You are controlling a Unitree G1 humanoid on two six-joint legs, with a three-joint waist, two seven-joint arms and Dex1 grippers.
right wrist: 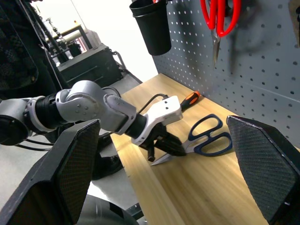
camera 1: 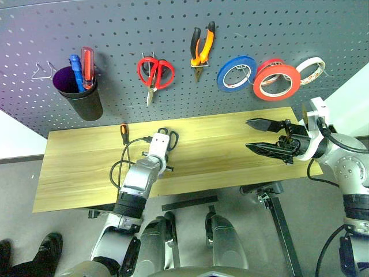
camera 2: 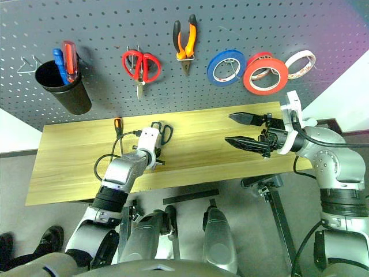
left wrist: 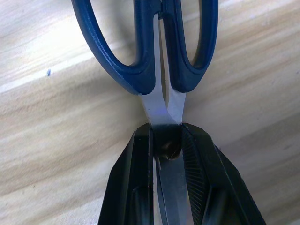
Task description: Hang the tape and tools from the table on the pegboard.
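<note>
Blue-handled scissors (left wrist: 161,51) lie on the table (camera 1: 230,150) below the pegboard (camera 1: 173,34), blades pinched at the pivot by the left gripper (left wrist: 168,154). The right gripper (camera 1: 262,137) hovers spread wide, empty. A screwdriver (camera 1: 123,133) lies just beside. Pliers (camera 1: 201,49), orange tape (camera 1: 277,79), red scissors (camera 1: 154,74) and blue tape (camera 1: 236,73) hang above. No writing readable.

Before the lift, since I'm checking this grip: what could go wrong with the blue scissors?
The left hand pinches the scissors by the bare blades near the pivot, so they may swivel or slip out. Their handles point away from the hand, which could make hooking them on the pegboard awkward.
</note>
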